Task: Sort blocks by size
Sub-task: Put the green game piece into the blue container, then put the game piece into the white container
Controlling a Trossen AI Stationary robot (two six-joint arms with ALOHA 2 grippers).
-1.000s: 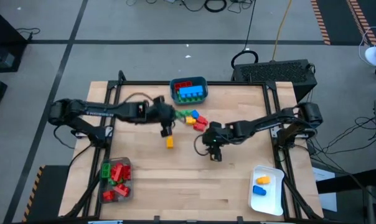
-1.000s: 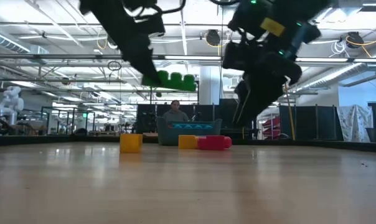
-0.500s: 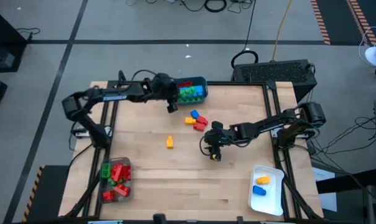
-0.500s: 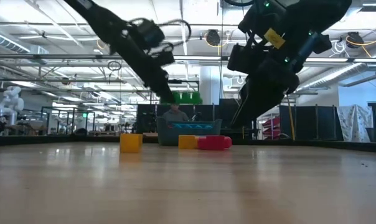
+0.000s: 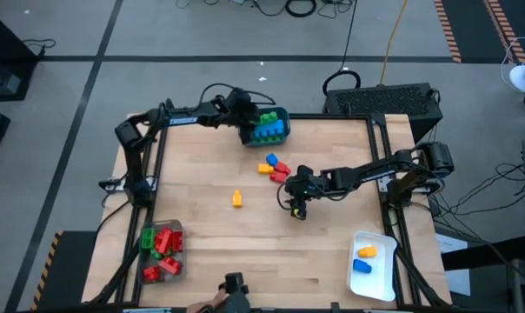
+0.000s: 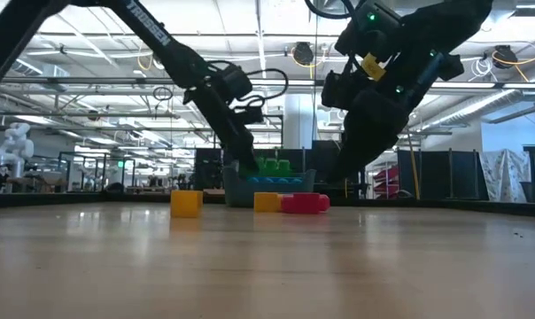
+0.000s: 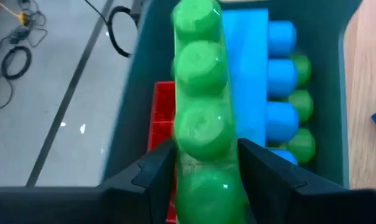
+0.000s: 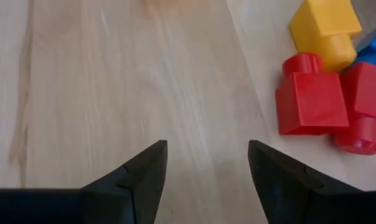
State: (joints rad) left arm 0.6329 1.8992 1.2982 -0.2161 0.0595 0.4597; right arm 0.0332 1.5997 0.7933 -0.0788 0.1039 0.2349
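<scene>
My left gripper (image 5: 255,122) is shut on a long green four-stud brick (image 7: 200,93) over the teal bin (image 5: 282,115) at the table's far edge. The bin holds a blue brick (image 7: 250,74), a red brick (image 7: 162,118) and green ones. My right gripper (image 5: 295,207) is open and empty above the table's middle, just near of a small pile of red, yellow and blue blocks (image 5: 275,167). The pile's red blocks (image 8: 312,102) and yellow block (image 8: 325,28) lie on the wood. A lone orange block (image 5: 236,198) lies at mid-table. My left gripper pinches the green brick's two long sides (image 7: 203,180) between its two fingers, at the brick's end nearest the wrist. The fingers lie along the brick, which sticks out past their tips with its studs toward the camera. It hangs above the bin's contents.
A clear container (image 5: 182,261) with red and green blocks stands at the near left. A white tray (image 5: 360,280) with blue and yellow blocks stands at the near right. A small dark object (image 5: 234,285) shows at the near edge. Bare wood lies between.
My left gripper has carried the green brick from mid-table toward the far edge, and it is now low over the teal bin. It has stayed shut on the brick. The orange block has stayed where it lay.
</scene>
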